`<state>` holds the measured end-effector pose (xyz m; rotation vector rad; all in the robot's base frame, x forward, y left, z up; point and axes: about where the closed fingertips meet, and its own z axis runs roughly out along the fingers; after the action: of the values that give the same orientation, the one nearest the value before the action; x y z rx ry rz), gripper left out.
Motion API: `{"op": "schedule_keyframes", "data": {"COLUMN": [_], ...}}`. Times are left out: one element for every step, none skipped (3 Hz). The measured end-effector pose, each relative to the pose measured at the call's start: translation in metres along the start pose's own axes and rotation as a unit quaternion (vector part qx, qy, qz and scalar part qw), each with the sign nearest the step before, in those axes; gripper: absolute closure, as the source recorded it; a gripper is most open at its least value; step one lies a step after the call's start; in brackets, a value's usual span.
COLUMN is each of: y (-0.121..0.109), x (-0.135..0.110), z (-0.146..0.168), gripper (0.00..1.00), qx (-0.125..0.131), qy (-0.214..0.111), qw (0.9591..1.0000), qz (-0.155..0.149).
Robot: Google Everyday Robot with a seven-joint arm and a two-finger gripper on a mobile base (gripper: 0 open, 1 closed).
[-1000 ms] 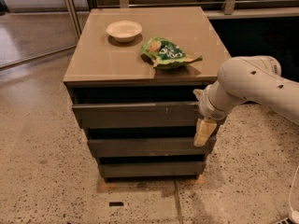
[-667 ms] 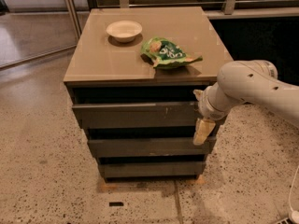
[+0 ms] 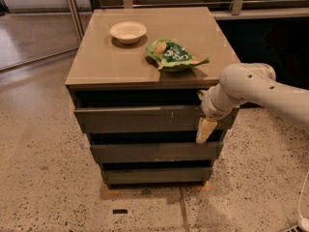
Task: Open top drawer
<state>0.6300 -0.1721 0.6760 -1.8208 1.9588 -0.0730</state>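
Observation:
The top drawer is the widest dark grey-brown flat front, just under the cabinet top, with small pale scratches right of centre. A dark gap runs above it. My gripper is at the right end of this drawer front, pointing down over its lower edge. The white arm reaches in from the right. I cannot see whether the gripper touches the drawer.
On the tan cabinet top sit a white bowl and a green snack bag. Two narrower drawer fronts, the middle one and the bottom one, lie below. Speckled floor surrounds the cabinet, and a metal railing stands behind it.
My gripper has shifted slightly down and to the left along the right end of the top drawer front. The drawer itself looks unmoved.

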Motion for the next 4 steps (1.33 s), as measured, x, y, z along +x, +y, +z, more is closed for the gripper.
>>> {"op": "schedule_keyframes", "data": {"y": [-0.006, -0.004, 0.002, 0.003], "x": [0.001, 0.001, 0.002, 0.002], "z": [0.019, 0.038, 0.051, 0.051], "gripper": [0.00, 0.00, 0.00, 0.00], "qx": [-0.015, -0.037, -0.058, -0.059], "qy": [0.002, 0.007, 0.010, 0.010], "qw": [0.9999, 0.9993, 0.9982, 0.9982], "qz": [0.002, 0.005, 0.006, 0.006]}}
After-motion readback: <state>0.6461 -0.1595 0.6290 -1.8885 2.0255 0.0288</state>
